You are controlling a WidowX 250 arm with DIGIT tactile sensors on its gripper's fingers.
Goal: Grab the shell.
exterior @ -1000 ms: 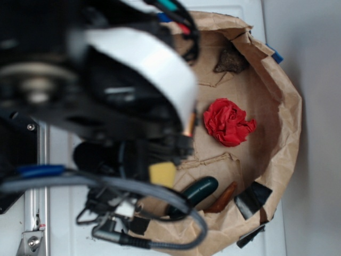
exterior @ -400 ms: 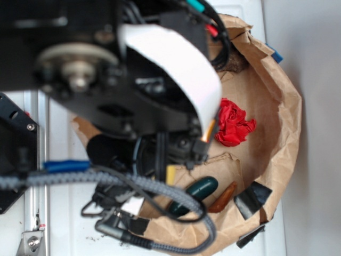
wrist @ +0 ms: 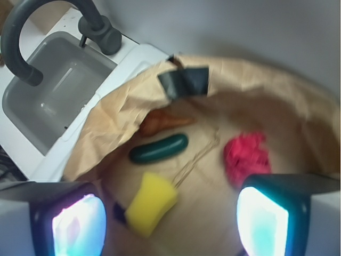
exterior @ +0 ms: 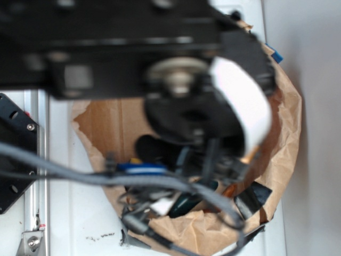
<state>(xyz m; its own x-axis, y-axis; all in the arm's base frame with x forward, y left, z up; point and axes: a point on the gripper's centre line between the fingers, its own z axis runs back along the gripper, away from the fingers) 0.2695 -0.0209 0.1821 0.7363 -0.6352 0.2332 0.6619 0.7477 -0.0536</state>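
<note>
1. Plainly, my fingers (wrist: 170, 216) stood wide apart and held nothing; in the wrist view their two pads, glowing pale, sat at the bottom left and bottom right corners with a broad gap between them.
2. Below them lay a crumpled brown paper bag (wrist: 277, 90), folded open like a shallow bowl, with a patch of dark tape (wrist: 185, 82) on its far rim.
3. An orange-brown, glossy thing rested on the paper near that far rim, just under the tape, tapering to a point toward the right of the wrist view.
4. Just beside it, nearer to me, lay the green pod (wrist: 159, 149), roughly parallel to it; whether the two touched I could not tell.
5. A yellow sponge (wrist: 151, 202) sat closer still, between my pads and a little to the left, apart from the pod.
6. A red crumpled cloth (wrist: 246, 158) lay to the right, just above my right pad.
7. Beyond the bag, at the upper left, a grey sink (wrist: 50, 90) with a dark curved faucet (wrist: 21, 37) sat in a white desk (wrist: 130, 56).
8. From the exterior view my blurred arm (exterior: 176, 80) covered most of the bag; only a sliver of the orange-brown thing showed at its lower right, beside the pod (exterior: 184, 202).
</note>
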